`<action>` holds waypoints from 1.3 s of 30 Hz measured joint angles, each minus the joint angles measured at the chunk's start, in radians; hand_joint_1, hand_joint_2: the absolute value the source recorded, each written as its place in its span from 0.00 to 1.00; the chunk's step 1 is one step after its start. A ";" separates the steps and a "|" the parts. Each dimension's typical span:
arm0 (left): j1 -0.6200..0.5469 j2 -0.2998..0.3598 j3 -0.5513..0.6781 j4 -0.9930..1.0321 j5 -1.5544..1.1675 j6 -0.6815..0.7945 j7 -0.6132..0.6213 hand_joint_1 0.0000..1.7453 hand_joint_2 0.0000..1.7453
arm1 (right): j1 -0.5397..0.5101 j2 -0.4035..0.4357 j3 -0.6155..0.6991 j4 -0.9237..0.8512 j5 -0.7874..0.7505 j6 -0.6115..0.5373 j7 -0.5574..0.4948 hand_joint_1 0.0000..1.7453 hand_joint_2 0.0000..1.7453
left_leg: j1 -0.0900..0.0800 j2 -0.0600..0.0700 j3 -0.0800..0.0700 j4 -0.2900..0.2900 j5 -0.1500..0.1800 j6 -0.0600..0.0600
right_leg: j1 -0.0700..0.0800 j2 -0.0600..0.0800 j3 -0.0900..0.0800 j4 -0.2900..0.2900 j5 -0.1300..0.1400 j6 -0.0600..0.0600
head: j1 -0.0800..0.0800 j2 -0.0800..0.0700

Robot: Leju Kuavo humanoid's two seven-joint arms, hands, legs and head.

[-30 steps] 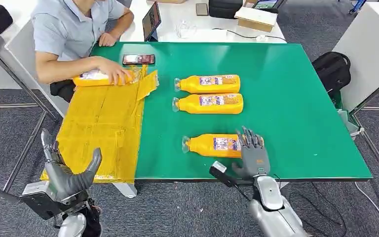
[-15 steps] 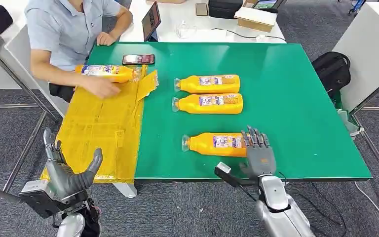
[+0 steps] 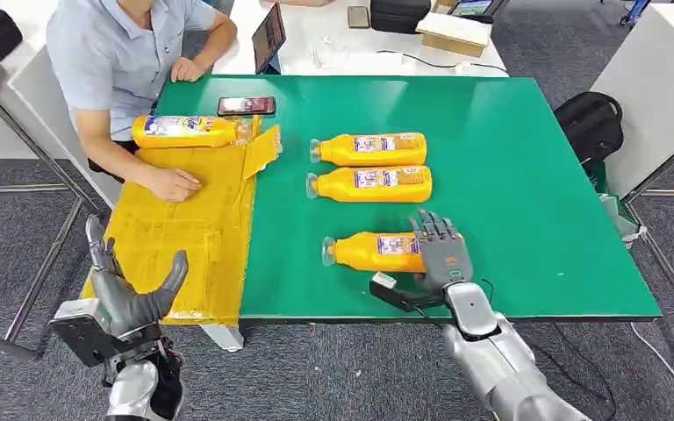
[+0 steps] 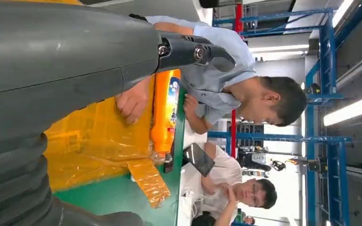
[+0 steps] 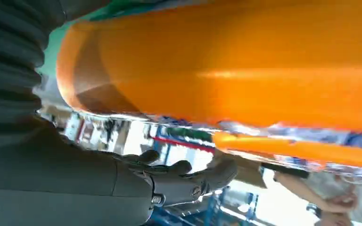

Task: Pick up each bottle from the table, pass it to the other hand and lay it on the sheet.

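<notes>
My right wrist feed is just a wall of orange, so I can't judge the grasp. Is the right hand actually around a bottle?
Observer: Not closed around it. In the head view the right hand lies over the base end of the nearest bottle, fingers spread, thumb off to the side.
Operator: Where is the receiving hand?
Observer: The left hand is open, held just in front of the near end of the yellow sheet.
Operator: Is the sheet free?
Observer: No. The bottle on the sheet lies at its far end, and a person's hand rests on the sheet near it.
</notes>
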 measured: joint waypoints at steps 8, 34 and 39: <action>-0.003 0.011 0.029 0.006 0.001 0.000 0.019 0.00 1.00 | -0.068 0.013 0.069 0.090 0.059 0.148 0.132 1.00 1.00 | 0.000 0.001 0.004 0.000 0.000 0.000 | 0.000 0.000 0.004 0.000 0.000 0.000 | 0.000 0.000; 0.005 0.014 0.056 0.001 0.011 -0.021 0.004 0.00 1.00 | -0.120 -0.011 0.070 0.167 -0.136 0.139 -0.052 1.00 1.00 | 0.000 -0.001 0.009 0.000 0.000 0.001 | 0.000 0.000 0.009 -0.002 0.000 0.000 | 0.000 0.000; -0.005 0.014 0.047 0.017 0.042 -0.032 -0.015 0.00 1.00 | -0.066 -0.002 -0.043 0.144 -0.460 0.077 -0.403 1.00 1.00 | 0.000 0.003 0.011 0.000 -0.001 0.000 | 0.000 0.001 0.010 -0.002 0.000 0.000 | 0.000 0.000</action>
